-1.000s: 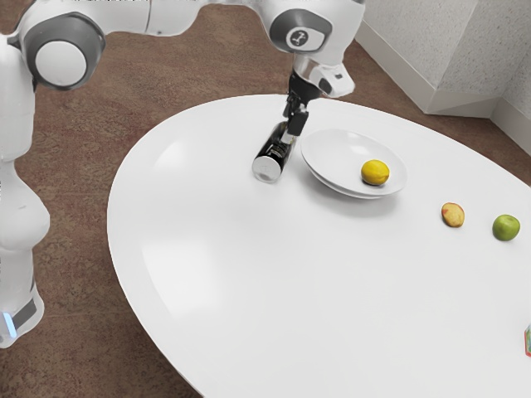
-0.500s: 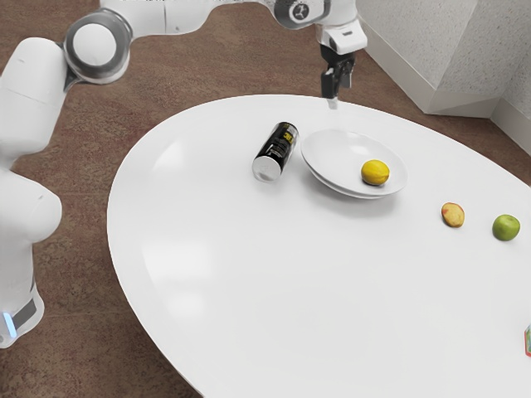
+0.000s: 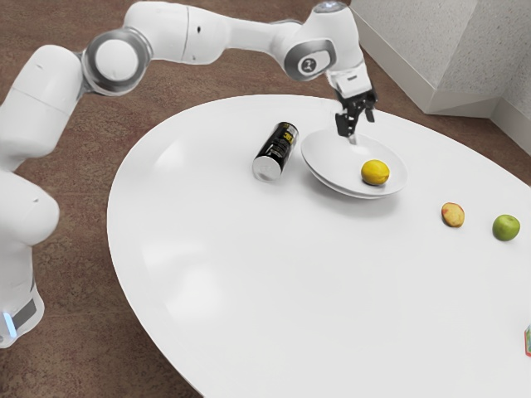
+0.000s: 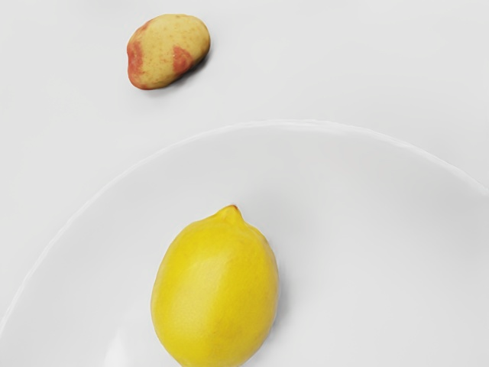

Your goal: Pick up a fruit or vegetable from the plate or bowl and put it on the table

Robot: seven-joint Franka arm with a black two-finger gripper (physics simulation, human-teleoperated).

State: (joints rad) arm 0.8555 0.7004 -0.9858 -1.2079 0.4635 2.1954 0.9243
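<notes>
Lemon in bowl, unreadable print on can

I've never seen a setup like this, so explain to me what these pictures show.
This is one white robot arm with a black two-finger gripper, its hand. The exterior view comes from a camera at the arm's side; the wrist view comes from a camera on the hand, looking down at the lemon.

The lemon lies in a white dish on a white table. Also on the table are a black can on its side, what looks like a potato, and a green apple. The gripper, above the dish, looks open and holds nothing.
</notes>
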